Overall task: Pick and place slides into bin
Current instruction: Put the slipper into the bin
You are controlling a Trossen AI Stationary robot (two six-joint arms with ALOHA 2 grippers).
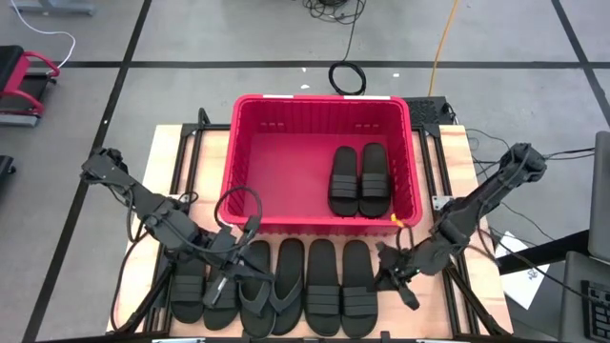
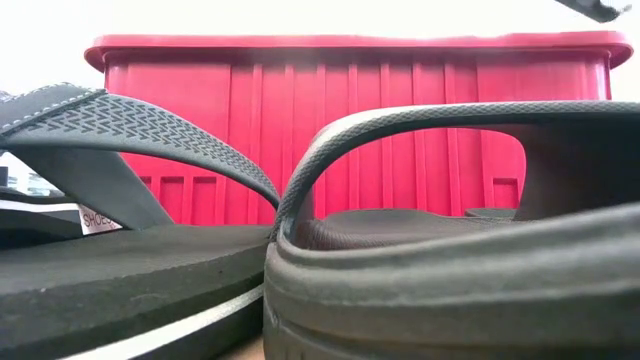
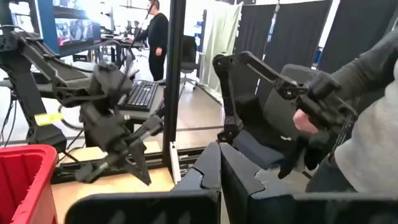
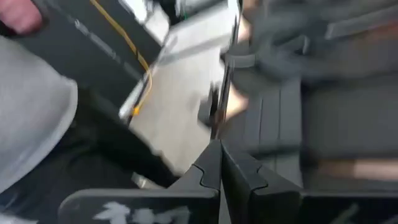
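My left hand [image 1: 221, 282] is clenched empty above the row of six black rubber sandals [image 1: 324, 286] on the wooden tabletop [image 1: 162, 152]. My right hand [image 1: 393, 276] is clenched empty beside that row. Two more lie inside the big red ribbed plastic bin [image 1: 250, 162].

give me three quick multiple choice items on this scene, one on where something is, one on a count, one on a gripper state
1. Where do the two slides in the bin lie?
A. right part
B. left part
C. middle

2. How many sandals lie on the table in front of the bin?
A. four
B. six
C. eight

3. How is the right gripper?
A. open
B. shut on a slide
C. shut, holding nothing

Key:
1 A: the pair sits toward the red bin's right wall.
2 B: six in the row.
3 C: the right gripper has its fingers together, empty.
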